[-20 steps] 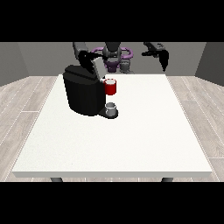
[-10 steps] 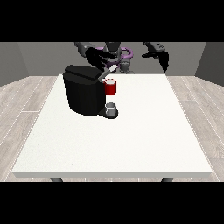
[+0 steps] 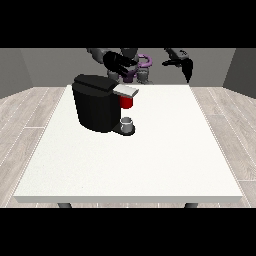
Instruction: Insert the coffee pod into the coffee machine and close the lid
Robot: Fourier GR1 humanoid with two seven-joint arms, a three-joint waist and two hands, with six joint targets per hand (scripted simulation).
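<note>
Front view: hand at view's left (image 3: pixel 119 62) hovers just above/behind the coffee machine (image 3: pixel 97 102), fingers straight, holding nothing. Best, I judge: press down squarely on the grey lid (image 3: pixel 126 90). Hand at view's right (image 3: pixel 176 58) raised, well apart; fingers: can't tell. Machine black, boxy, on table (image 3: pixel 165 150). Pod not visible.

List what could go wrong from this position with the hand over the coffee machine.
1. The hand at the view's left hangs just above and behind the coffee machine, so a hasty move down might knock the machine's top rather than press its grey lid.
2. A small grey cup stands on the machine's base below a red thing at the machine; shoving the machine might tip it.
3. The hand at the view's right is raised beyond the table, too far off to steady anything.
</note>
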